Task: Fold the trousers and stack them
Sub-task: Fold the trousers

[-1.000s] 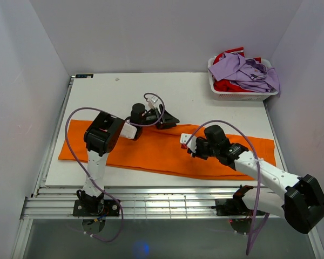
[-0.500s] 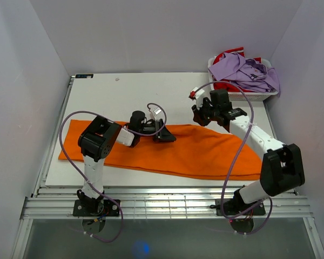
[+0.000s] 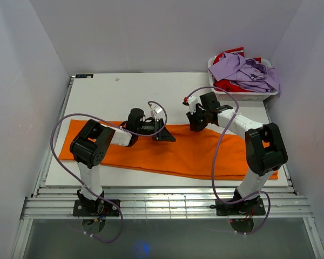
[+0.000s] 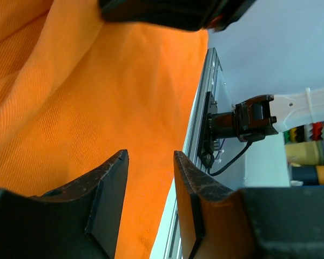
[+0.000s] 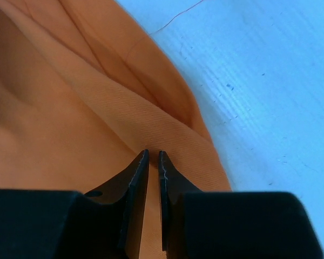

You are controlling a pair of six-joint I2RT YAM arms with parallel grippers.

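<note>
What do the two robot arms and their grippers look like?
The left arm and right arm have white links and bulky black joints; a purple cable loops along each. The left gripper and right gripper have black, tapering fingers.

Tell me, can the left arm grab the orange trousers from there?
Probably yes. Its open fingers sit right over the trousers, near their far edge, and nothing lies between them and the cloth.

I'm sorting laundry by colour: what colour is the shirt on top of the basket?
Lilac; the shirt shows best in the top external view.
</note>
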